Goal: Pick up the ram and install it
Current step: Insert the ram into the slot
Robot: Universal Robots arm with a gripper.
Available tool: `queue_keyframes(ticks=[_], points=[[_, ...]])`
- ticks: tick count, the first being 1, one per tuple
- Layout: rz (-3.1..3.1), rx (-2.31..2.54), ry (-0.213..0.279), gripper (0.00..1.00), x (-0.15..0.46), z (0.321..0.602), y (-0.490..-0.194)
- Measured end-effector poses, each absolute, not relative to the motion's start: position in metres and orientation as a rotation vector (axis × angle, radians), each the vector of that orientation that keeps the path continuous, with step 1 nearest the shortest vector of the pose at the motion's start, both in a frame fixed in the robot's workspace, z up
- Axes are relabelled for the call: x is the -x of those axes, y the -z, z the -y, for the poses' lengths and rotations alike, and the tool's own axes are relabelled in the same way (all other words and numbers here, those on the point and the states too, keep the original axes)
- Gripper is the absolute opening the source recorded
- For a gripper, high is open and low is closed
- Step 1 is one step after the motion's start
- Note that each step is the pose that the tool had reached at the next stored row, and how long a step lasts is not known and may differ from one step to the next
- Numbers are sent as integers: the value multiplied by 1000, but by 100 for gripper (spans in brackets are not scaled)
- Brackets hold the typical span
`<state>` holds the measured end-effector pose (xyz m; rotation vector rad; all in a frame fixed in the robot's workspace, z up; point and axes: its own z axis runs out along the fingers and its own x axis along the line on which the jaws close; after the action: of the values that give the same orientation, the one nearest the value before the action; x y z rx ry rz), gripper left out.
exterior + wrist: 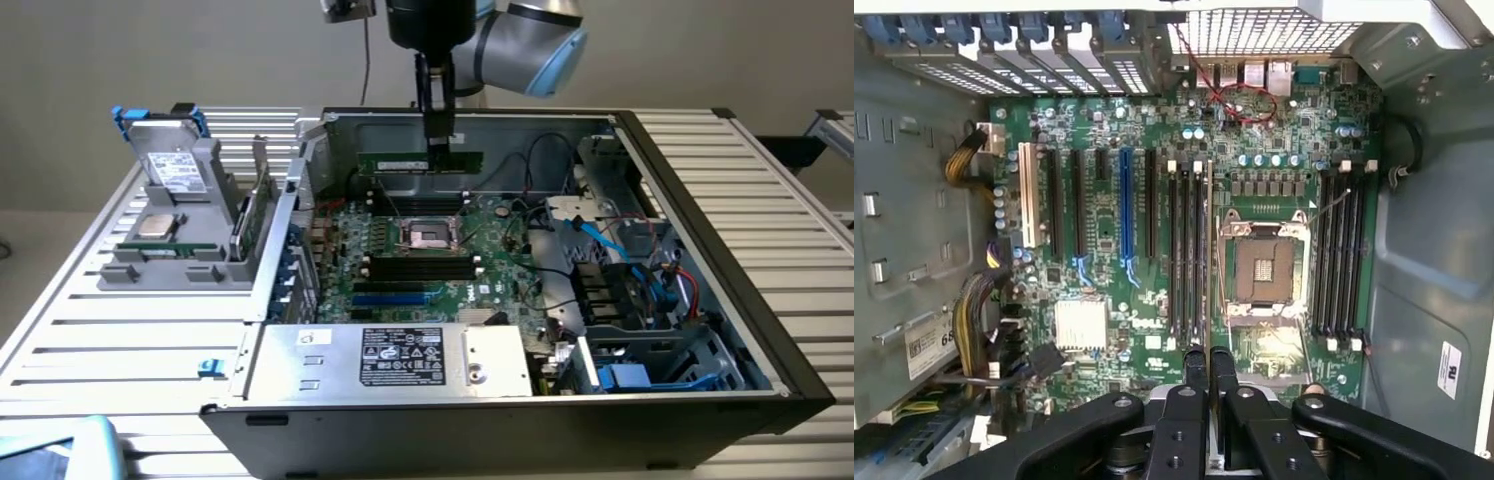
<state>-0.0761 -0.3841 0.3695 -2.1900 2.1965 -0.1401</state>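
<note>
My gripper (438,140) hangs over the far side of the open computer case, shut on the ram (420,161). The ram is a long green stick held level by its top edge, above the motherboard (400,250). In the wrist view the ram (1209,250) appears edge-on as a thin line running out from between my fingertips (1197,365). It lies parallel to the black memory slots (1186,255), beside the processor socket (1265,270). A second bank of black slots (1341,250) sits on the socket's other side.
A grey parts holder (180,240) stands at the exterior view's left, carrying a hard drive with blue tabs (167,150) and a silver processor chip (160,224). The power supply (394,357) fills the case front. Cables and a drive cage (627,270) crowd the case's right side.
</note>
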Motion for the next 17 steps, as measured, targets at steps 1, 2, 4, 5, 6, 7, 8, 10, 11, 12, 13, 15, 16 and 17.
queue_keyframes(ticks=[1,2,4,5,6,7,8,10,11,12,13,15,16,17], points=[[-2197,2190,140,14,76,384,-368],[-2197,2190,140,14,76,385,-366],[-2196,2190,140,14,76,385,-362],[-2196,2190,140,14,76,385,-360],[-2197,2190,140,14,76,385,-359],[-2197,2190,140,14,76,385,-357],[-2197,2190,140,14,76,385,-355],[-2197,2190,140,14,76,386,-351],[-2196,2190,140,14,76,386,-350],[-2197,2190,140,14,76,386,-348],[-2197,2190,140,14,76,386,-346],[-2197,2190,140,14,76,386,-342],[-2196,2190,140,14,76,387,-340],[-2196,2190,140,14,76,387,-339]])
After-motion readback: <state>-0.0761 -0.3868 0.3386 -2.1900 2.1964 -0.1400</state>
